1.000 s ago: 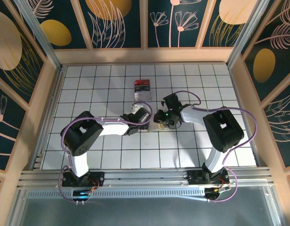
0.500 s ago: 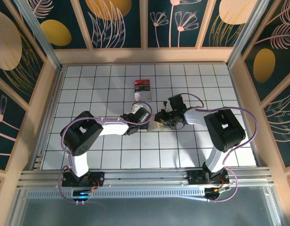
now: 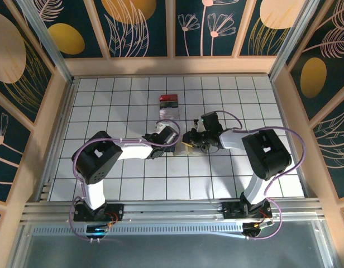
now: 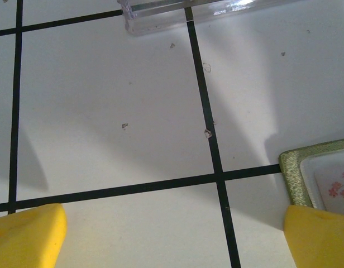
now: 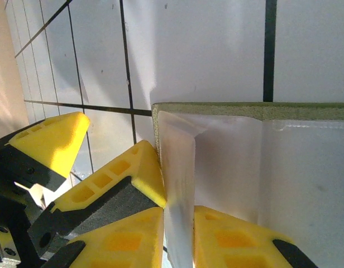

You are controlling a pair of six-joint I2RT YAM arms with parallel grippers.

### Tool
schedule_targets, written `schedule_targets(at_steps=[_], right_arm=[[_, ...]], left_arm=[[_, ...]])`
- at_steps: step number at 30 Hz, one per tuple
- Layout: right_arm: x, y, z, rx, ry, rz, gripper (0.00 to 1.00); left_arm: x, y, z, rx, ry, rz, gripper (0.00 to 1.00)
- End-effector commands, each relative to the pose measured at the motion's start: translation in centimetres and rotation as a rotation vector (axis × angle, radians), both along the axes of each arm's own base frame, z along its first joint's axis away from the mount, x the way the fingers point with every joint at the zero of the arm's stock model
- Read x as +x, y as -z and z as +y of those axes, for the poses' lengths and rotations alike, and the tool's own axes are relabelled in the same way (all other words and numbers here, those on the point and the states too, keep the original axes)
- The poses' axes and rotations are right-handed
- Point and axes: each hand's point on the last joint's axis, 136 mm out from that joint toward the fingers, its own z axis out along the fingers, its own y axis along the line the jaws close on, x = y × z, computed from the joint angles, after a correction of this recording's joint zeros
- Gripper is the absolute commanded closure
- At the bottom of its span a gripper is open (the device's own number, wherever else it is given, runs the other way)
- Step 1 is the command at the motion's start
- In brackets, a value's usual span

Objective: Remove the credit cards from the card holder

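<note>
While my right gripper [image 5: 178,234] pinches a thin frosted leaf of the holder [image 5: 283,162], its rim glittery olive, my left gripper [image 4: 172,234] gapes wide just beside it, mid-table on glossy white black-lined tiles [image 4: 105,84]; beyond stand dark floral wall panels [image 3: 144,28].

white tiled bench [image 4: 105,111]: black grid lines;
olive-green folding card holder [image 5: 261,111]: glittery green edge, cream-clear inside, pink flower print;
right hand [image 5: 179,240]: yellow fingers;
small clear box [image 3: 168,111]: red, black contents;
wall panels [image 3: 138,28]: navy, gold ovals
</note>
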Motion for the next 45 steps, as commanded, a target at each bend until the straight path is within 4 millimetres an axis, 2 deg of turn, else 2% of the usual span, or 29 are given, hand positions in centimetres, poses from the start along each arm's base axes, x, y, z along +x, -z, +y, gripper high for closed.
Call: schedule_targets(at_steps=[1, 12, 32, 36, 45], right_arm=[[0.3, -1.7, 0.5, 0.078, -0.010, -0.041, 0.79], [0.4, -2.5, -0.7, 0.158, 0.020, -0.041, 0.81], [0.7, -1.9, -2.3, 0.150, 0.061, -0.020, 0.84], [0.6, -1.7, -2.2, 0.156, 0.059, -0.008, 0.85], [0.6, -1.4, -2.1, 0.168, 0.062, 0.003, 0.88]], left_arm=[[0.8, 1.1, 1.9, 0.096, -0.043, 0.009, 0.01], [0.9, 1.6, 2.2, 0.113, -0.049, 0.023, 0.01], [1.0, 1.9, 2.5, 0.109, -0.057, 0.039, 0.01], [1.2, 1.1, 2.0, 0.082, -0.046, 0.029, 0.01], [1.8, -2.0, -0.3, -0.045, -0.018, -0.006, 0.01]])
